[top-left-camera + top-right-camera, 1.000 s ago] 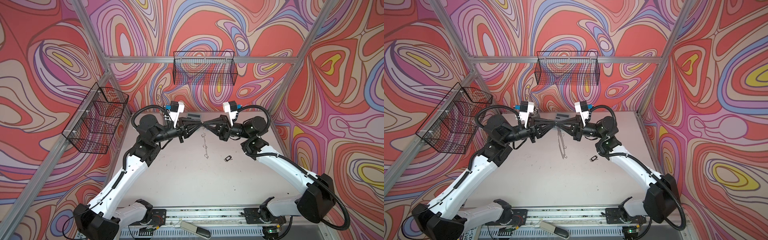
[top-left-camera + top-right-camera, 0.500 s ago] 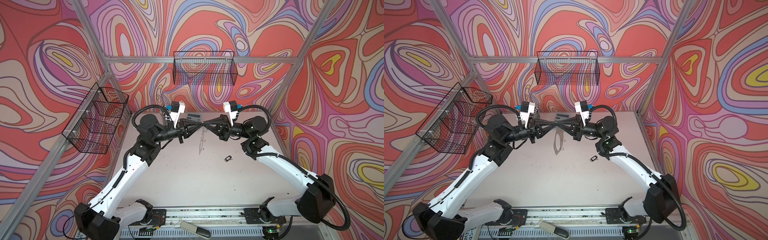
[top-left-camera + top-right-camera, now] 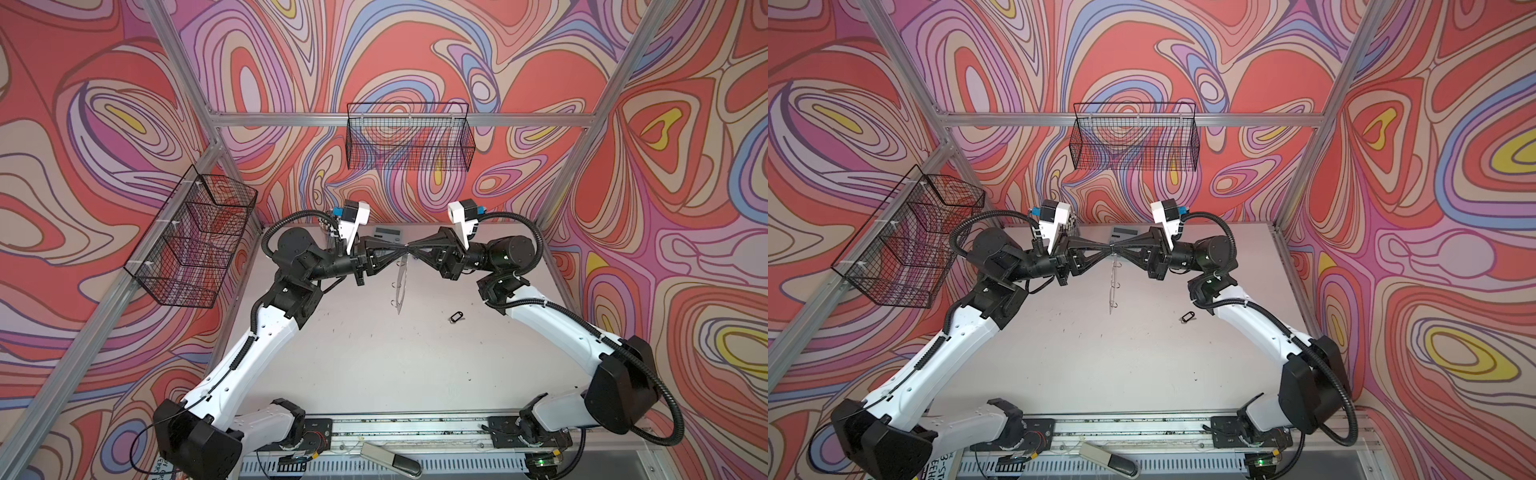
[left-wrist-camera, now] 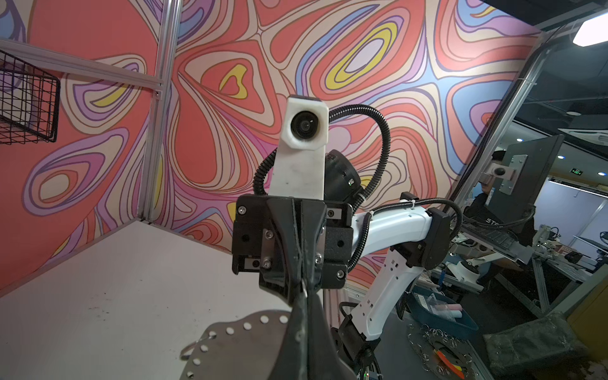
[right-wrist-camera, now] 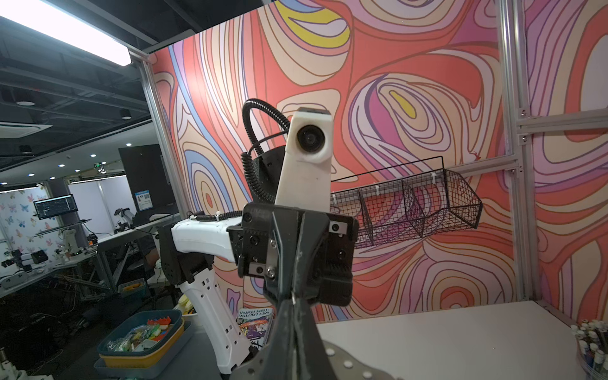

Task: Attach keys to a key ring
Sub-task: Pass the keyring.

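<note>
Pedal: a grey pedal is lying just off the table's near edge, below the rail.
Key: the key is lying flat a little right of the middle, clear of the right forearm and a short way from the ring. It is showing too small in both top views to tell the blade from the tag.
Ring: the ring is hanging edge-on over the table's far half, midway between the left and right edges. It is showing only as a thin sliver, with its hole not showing.
Ring, left wrist view: only a dotted piece of the ring is showing. The rest is being cut off by the frame and covered by a black finger.
Loops: small wire loops are sticking out of the sliver, and their count is hard to make out.
Right claw: the right claw is clamping the ring's top edge.
Left claw: the left claw is pressing closed on the same top edge, tip to tip with the right claw. The fingers are hiding whether it is pinching band or loop.
Slab: a grey slab is lying at the far edge, partly hidden behind the claws.
Baskets: wire baskets are hanging above the far and left edges.
Change: the left claw's jaws, slightly apart a second ago, are now pressing together. The ring, showing more face half a second ago, is hanging thin again. The key is staying put.
</note>
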`<act>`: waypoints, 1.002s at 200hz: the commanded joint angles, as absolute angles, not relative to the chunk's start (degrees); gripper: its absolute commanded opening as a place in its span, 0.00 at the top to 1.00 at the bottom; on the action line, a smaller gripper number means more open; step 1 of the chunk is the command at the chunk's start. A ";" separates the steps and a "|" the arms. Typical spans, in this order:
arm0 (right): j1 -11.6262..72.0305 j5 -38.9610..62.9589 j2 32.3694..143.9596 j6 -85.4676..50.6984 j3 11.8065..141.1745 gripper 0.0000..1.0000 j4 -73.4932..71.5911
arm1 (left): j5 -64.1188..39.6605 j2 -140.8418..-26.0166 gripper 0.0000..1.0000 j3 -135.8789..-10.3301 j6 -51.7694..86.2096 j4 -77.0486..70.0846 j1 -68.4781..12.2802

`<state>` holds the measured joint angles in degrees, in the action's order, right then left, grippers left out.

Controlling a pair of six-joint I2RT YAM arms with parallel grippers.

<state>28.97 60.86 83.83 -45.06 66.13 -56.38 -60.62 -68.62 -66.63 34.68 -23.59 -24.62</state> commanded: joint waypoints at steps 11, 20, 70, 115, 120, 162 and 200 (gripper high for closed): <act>28.39 61.87 86.12 -49.22 67.47 1.00 -60.75 | -66.58 -68.77 1.00 -66.56 41.44 -35.40 -25.05; 28.38 61.96 86.37 -49.35 67.55 1.00 -60.81 | -67.07 -69.08 1.00 -66.71 42.31 -36.40 -25.08; 28.38 62.25 87.67 -51.45 67.89 1.00 -62.90 | -69.33 -70.64 1.00 -66.72 47.22 -42.42 -25.11; 28.27 60.53 86.70 -50.01 66.99 1.00 -61.59 | -67.24 -69.24 0.81 -67.53 40.74 -33.18 -24.98; 28.29 59.95 86.08 -48.36 66.81 1.00 -59.75 | -65.98 -68.63 0.77 -67.74 38.45 -29.73 -24.93; 28.21 50.38 79.38 -32.50 64.45 1.00 -41.53 | -49.10 -63.12 0.70 -68.28 26.86 -12.30 -24.88; 28.23 45.83 77.14 -29.41 63.24 1.00 -38.04 | -40.33 -62.25 0.72 -68.12 27.86 -8.38 -24.96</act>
